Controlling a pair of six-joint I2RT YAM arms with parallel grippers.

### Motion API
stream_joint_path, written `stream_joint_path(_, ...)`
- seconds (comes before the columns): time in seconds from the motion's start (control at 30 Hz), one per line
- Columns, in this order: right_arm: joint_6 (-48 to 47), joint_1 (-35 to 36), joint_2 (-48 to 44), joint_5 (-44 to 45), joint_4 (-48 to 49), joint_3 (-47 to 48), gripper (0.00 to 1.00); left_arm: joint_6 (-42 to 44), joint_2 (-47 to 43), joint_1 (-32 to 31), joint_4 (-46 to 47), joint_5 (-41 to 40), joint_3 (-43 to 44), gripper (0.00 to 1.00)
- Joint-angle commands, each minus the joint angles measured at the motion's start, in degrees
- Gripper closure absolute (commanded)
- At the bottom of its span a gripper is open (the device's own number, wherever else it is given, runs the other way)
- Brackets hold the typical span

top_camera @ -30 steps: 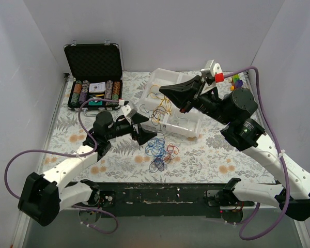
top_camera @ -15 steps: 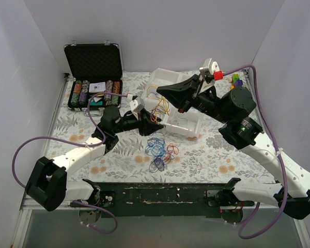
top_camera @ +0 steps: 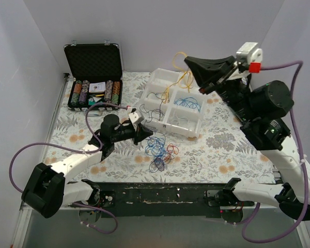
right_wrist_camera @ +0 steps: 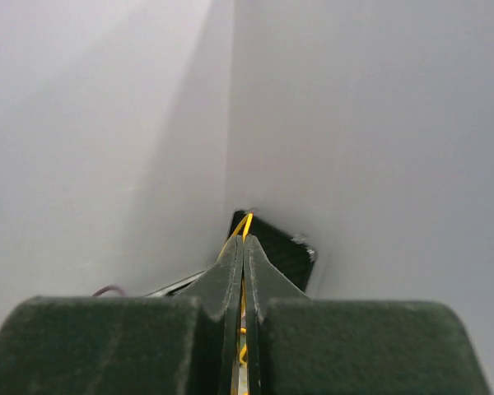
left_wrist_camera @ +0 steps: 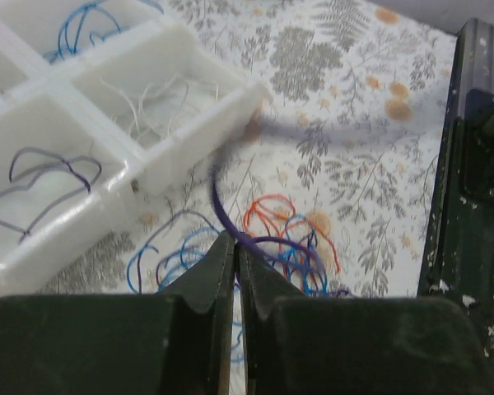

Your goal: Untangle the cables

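Top external: right tool (top_camera: 188, 61) has raised yellow cable (top_camera: 184, 77) higher.

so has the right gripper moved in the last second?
Yes. The right gripper, shut on a yellow cable, has moved up-image and rightward, from over the left half of the white tray to past its far edge.

Purple cable (left_wrist_camera: 272, 240) in end effector (left_wrist_camera: 235, 243)
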Motion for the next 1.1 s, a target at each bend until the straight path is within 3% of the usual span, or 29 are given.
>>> stream_joint_path(0.0,-10.59,0.11,-2.05,13.82,-1.65,5.45,0.99,5.76,-4.27,1.62,-7.93,-0.75,-4.9,1.0)
stream_joint_path(0.37,-20.79,0.03,3.04,26.23,2.2,10.28,0.99,6.12,-5.34,3.56,-7.41,-1.64,-7.64,1.0)
stream_joint_path(0.5,-25.28,-0.23,5.49,27.04,5.56,18.44,0.99,6.47,-6.82,3.91,-8.9,-1.11,-9.56,1.0)
stream_joint_path(0.6,-24.76,-0.23,9.71,25.28,1.53,25.47,0.99,6.82,-9.02,3.91,-7.94,-1.46,-11.41,1.0)
stream_joint_path(0.87,-9.75,-4.88,14.28,18.25,4.85,6.7,0.99,4.89,-7.62,3.91,-8.02,-1.99,-3.33,1.0)
stream_joint_path(1.07,-4.19,-8.23,25.17,17.88,7.31,5.98,0.99,2.78,-10.95,3.91,-10.57,-2.16,-1.39,1.0)
